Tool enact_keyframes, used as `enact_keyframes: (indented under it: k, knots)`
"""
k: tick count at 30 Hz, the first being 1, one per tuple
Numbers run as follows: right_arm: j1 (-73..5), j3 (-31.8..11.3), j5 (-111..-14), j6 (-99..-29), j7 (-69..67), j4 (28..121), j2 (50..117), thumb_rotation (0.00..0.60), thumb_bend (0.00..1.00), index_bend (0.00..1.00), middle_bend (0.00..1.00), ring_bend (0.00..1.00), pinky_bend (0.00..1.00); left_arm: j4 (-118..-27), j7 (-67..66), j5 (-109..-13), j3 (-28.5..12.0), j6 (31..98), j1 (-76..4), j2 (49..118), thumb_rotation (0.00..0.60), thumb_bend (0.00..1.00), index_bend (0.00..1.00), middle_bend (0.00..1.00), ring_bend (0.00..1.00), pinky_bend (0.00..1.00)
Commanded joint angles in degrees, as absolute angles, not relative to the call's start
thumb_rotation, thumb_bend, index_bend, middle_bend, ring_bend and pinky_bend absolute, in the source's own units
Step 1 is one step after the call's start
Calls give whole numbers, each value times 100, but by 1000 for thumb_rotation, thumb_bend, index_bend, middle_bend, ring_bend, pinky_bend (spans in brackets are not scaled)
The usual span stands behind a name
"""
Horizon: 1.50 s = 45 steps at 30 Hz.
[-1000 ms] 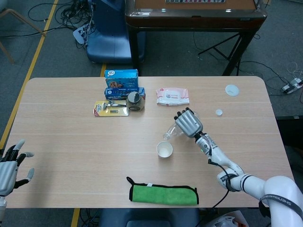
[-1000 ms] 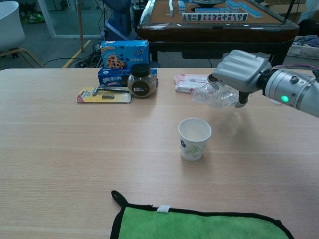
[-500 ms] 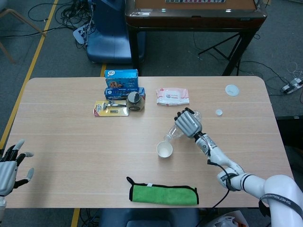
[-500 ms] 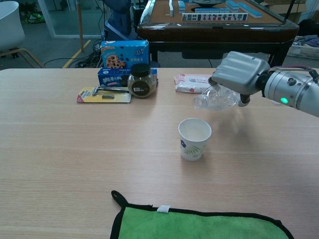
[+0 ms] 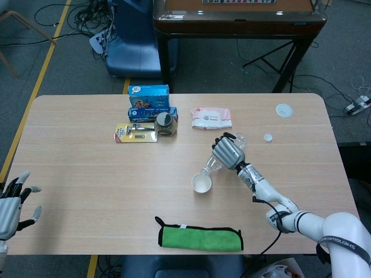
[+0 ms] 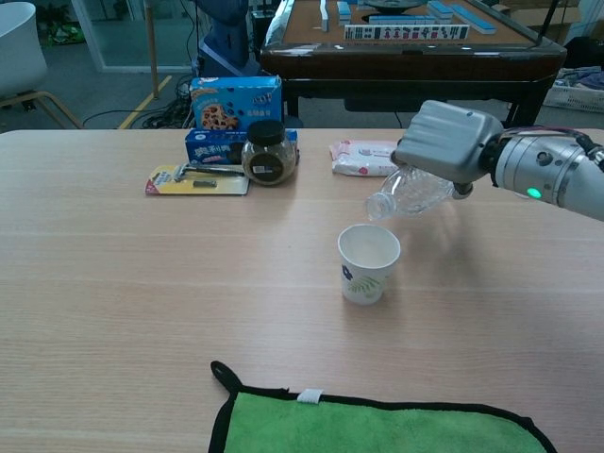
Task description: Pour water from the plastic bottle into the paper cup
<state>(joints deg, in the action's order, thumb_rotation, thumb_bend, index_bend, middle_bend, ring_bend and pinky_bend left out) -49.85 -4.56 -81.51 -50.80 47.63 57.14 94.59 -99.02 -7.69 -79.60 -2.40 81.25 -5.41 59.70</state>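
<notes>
The white paper cup with a green leaf print (image 6: 369, 262) stands upright on the light wooden table (image 6: 113, 283) and serves as landmark. The right hand (image 6: 448, 142) grips the clear plastic bottle (image 6: 411, 192) around its body, fingers wrapped over the top; the bottle is tilted neck-down, its open mouth just above and behind the cup's rim, not touching it. Whether water is flowing cannot be told.

Head view only: the left hand (image 5: 11, 200), far left of the cup at the table's edge, fingers spread and holding nothing; a small white bottle cap (image 5: 268, 137) and a white round lid (image 5: 283, 110), both beyond the cup to its right.

Chest view only: the cup's printed side.

Both views: a green cloth with black trim (image 6: 377, 427) nearer than the cup; behind it to the left, a dark-lidded glass jar (image 6: 268, 153), blue cookie boxes (image 6: 236, 102) and a carded razor (image 6: 196, 178); behind it, a pack of wet wipes (image 6: 362, 157).
</notes>
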Motion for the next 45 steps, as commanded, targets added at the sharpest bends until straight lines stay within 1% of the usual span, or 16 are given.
enact_keyframes:
  k: [1, 24, 45]
  knots:
    - [-5044, -430, -8199, -5061, 4957, 5757, 9450, 600, 9, 650, 645, 548, 546, -9892, -781, -7956, -242, 8129, -540, 5973, 600, 336, 332, 31, 74, 316]
    - [-5134, -487, -7958, -5060, 6075, 6371, 9114, 600, 9, 650, 646, 548, 546, -9892, -808, -7933, -244, 8107, -551, 5979, 600, 335, 332, 31, 75, 316]
    - [-5098, -444, -7862, -5159, 6081, 6467, 9054, 600, 9, 650, 645, 547, 546, -9879, -826, -7928, -245, 8102, -558, 5988, 600, 335, 331, 31, 75, 316]
